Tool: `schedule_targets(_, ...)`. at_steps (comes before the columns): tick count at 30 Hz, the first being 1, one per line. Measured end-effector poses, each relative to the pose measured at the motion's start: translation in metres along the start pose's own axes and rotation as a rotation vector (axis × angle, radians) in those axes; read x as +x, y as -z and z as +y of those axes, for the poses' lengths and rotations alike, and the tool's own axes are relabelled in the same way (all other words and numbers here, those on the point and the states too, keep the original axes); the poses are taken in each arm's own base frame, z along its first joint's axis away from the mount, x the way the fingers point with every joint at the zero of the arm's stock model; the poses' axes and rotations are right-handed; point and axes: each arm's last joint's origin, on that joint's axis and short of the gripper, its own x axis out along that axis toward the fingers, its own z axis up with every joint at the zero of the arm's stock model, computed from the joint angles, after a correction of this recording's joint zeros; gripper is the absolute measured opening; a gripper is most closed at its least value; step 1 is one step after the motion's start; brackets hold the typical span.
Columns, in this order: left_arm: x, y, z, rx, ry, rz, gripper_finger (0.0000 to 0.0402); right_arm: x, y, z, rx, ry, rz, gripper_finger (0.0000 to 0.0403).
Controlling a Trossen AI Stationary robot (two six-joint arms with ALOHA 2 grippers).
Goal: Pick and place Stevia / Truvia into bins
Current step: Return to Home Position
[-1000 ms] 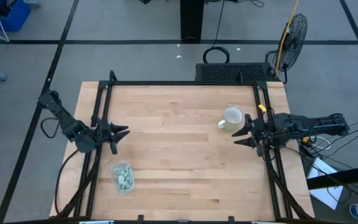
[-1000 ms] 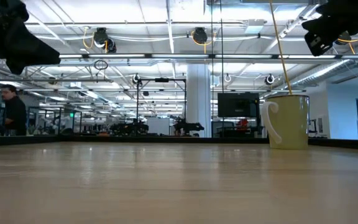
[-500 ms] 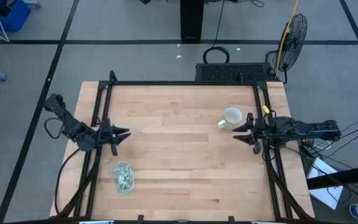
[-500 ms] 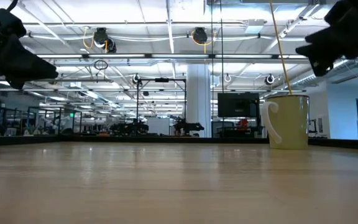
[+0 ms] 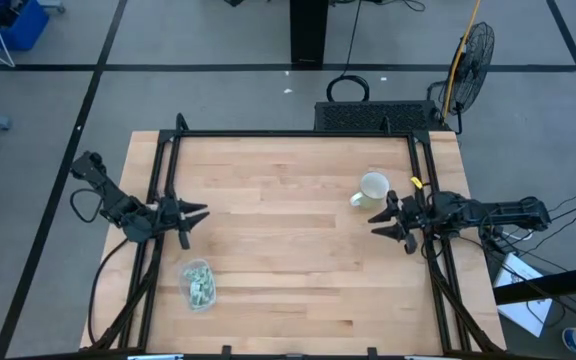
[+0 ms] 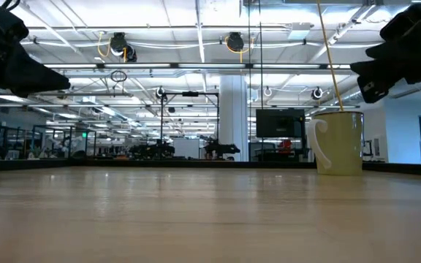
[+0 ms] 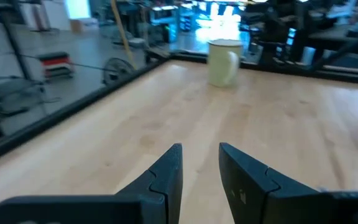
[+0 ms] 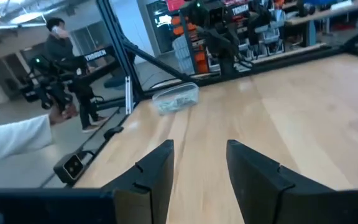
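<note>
Two empty hands over one table point(image 5: 288, 270), with one bin and one mug

Nearest, lower left in the high view, we count one clear bin point(image 5: 198, 284) holding the Stevia packets point(image 5: 201, 290), which are too jumbled to count. Mid-frame, the left hand point(image 7: 199, 149) and the right hand point(image 8: 199, 146) each have their fingers apart. Farthest stands one mug point(image 5: 373, 187). Our low view misses the bin; the right wrist view catches it.

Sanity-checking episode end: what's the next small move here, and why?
Probably just keep the right gripper where it is, beside the mug. The packets sit in the clear bin; none shows loose on the table, and it and the left gripper are open, empty.
</note>
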Motion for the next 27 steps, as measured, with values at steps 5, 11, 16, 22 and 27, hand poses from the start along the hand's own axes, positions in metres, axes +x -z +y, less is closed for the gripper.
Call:
schedule_targets(5, 0.0, -0.0002, 0.0002, -0.037, -0.007, -0.003, 0.0108, 0.0, -0.0004, 0.0001, -0.102, -0.002, -0.006, 0.0141)
schedule_targets(11, 0.0, 0.0004, -0.0013, -0.039, 0.044, 0.019, 0.0108, 0.0, -0.0001, 0.0, -0.129, -0.001, -0.003, 0.0141)
schedule_targets(16, -0.0002, 0.0006, -0.0024, -0.042, 0.082, 0.035, 0.0108, 0.0, 0.0, 0.0, -0.147, 0.0, -0.003, 0.0141)
schedule_targets(22, -0.0002, 0.0007, -0.0025, -0.042, 0.087, 0.037, 0.0108, 0.0, 0.0, -0.0001, -0.151, 0.001, -0.003, 0.0141)
schedule_targets(27, -0.0002, 0.0007, -0.0025, -0.042, 0.088, 0.038, 0.0108, 0.0, 0.0001, -0.0001, -0.15, 0.001, -0.002, 0.0141)
